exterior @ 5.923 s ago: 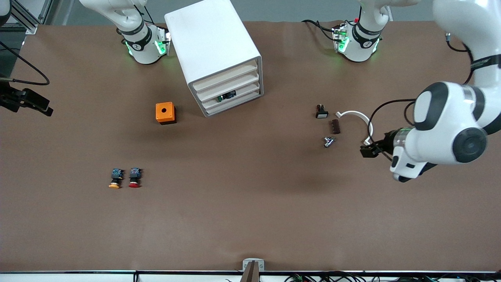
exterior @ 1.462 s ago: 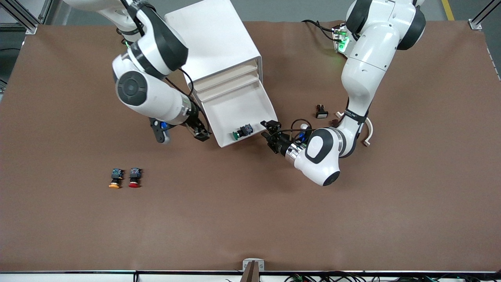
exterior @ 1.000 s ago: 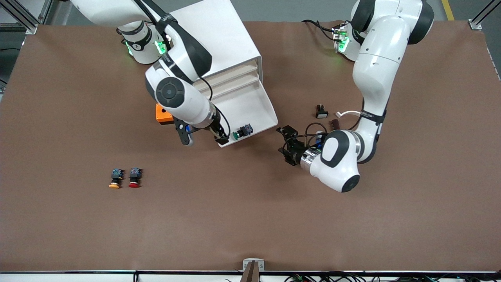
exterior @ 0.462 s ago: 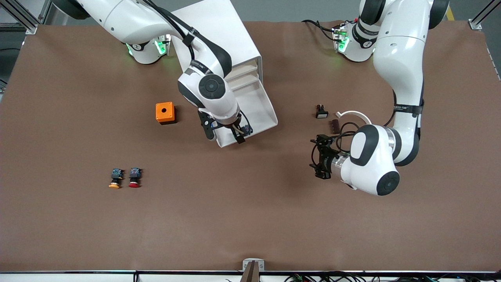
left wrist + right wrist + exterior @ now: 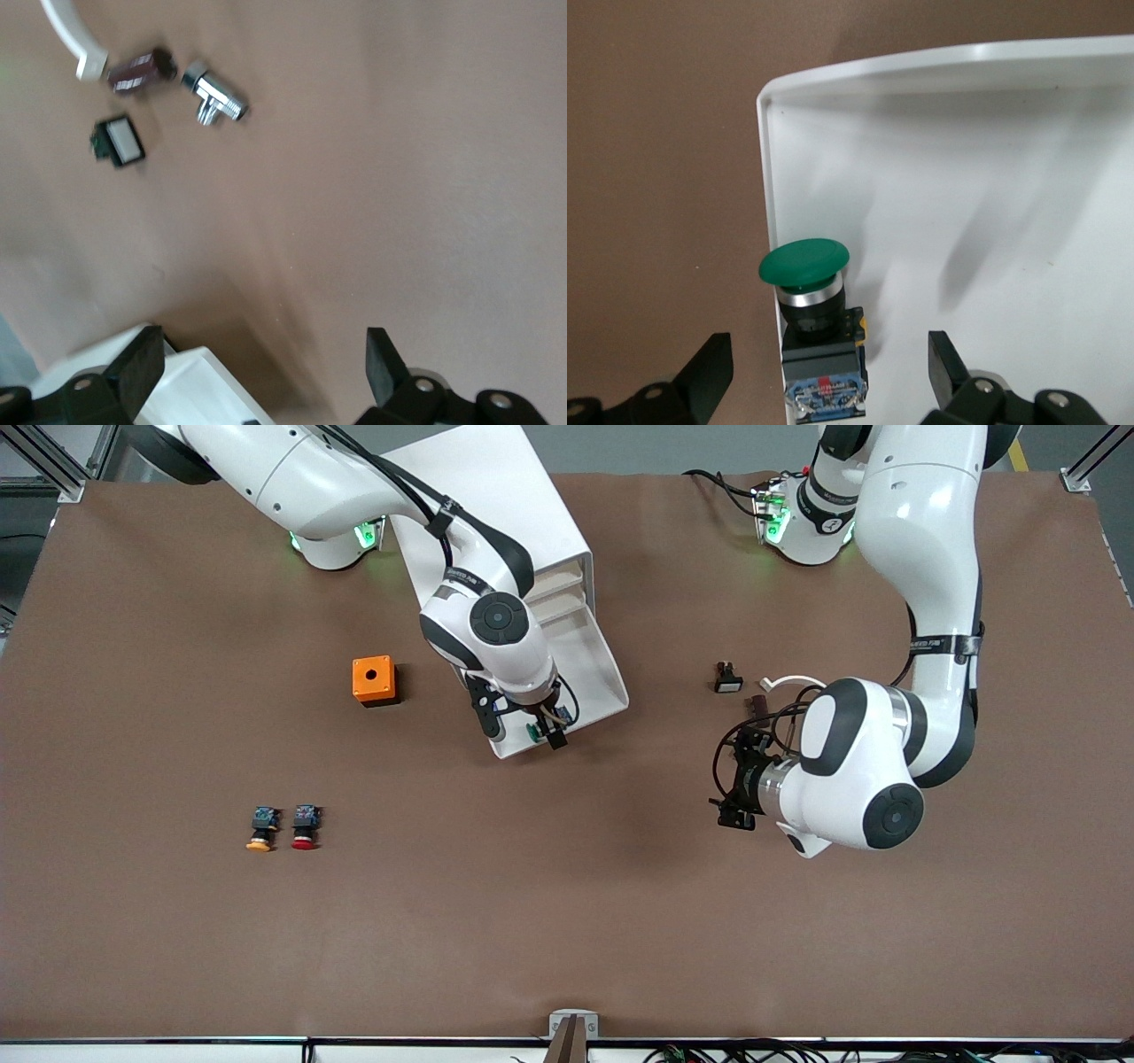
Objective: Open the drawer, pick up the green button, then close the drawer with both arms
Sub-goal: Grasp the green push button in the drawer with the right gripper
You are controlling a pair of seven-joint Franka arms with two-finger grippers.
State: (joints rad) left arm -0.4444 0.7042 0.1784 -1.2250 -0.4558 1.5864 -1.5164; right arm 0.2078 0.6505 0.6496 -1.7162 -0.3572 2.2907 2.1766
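In the front view the right arm's wrist covers most of the pulled-out drawer (image 5: 595, 666) and nearly all of the button (image 5: 534, 732); only a sliver of green cap shows beside the right gripper (image 5: 547, 732). The cabinet (image 5: 496, 514) is cut off by the top edge, and the same arm hides its lower drawer fronts. The left arm's forearm covers part of the white curved piece (image 5: 788, 682) and the dark brown block (image 5: 756, 704), and the chrome fitting (image 5: 215, 96) shows only in the left wrist view. Both wrist views crop their own fingers at the bottom edge. The left wrist view is smeared, so the small black part (image 5: 120, 143) is perhaps a switch
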